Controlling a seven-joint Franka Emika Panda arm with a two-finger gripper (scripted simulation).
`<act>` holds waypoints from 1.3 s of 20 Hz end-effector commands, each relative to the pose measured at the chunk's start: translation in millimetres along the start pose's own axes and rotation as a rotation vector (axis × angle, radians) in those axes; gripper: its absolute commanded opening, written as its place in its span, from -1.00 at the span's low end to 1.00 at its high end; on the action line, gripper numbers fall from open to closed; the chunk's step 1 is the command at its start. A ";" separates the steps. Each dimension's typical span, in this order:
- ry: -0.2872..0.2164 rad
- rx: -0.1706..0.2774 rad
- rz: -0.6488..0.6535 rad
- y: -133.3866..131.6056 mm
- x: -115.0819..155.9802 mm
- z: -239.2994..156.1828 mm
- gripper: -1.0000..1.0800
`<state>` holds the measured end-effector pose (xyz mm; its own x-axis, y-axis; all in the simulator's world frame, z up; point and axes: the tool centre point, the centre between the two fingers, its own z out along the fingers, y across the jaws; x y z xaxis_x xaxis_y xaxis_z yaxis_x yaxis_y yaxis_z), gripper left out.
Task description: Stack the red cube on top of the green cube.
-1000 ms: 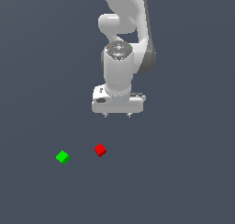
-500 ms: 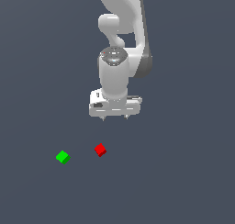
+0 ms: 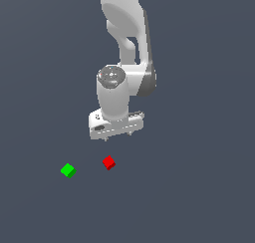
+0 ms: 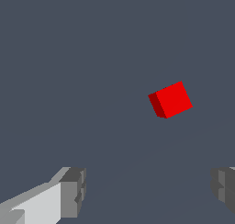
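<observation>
Dropped lower since a second ago, claw [image 3: 117, 134] spread wide, empty. Red cube [image 3: 108, 163] just below, still untouched on floor; green cube [image 3: 68, 170] further off. Lining up for grasp, likely.

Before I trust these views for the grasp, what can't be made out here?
- Green cube: outside the wrist view's frame.
- Gripper fingertips: exterior view, too small, mostly behind the hand.
- Fingers: wrist view, cut by the edges.
- Red cube far faces: hidden in both.
</observation>
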<state>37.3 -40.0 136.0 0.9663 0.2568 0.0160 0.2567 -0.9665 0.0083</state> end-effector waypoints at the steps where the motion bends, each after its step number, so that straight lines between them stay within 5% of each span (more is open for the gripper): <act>1: -0.002 0.002 -0.057 9.9 5.4 9.4 0.92; 14: -0.011 0.010 -0.328 50.3 41.1 53.7 0.92; 26: -0.014 0.012 -0.414 59.9 55.8 67.4 0.92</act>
<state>106.8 -83.6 70.4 0.7844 0.6203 -0.0001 0.6203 -0.7844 -0.0003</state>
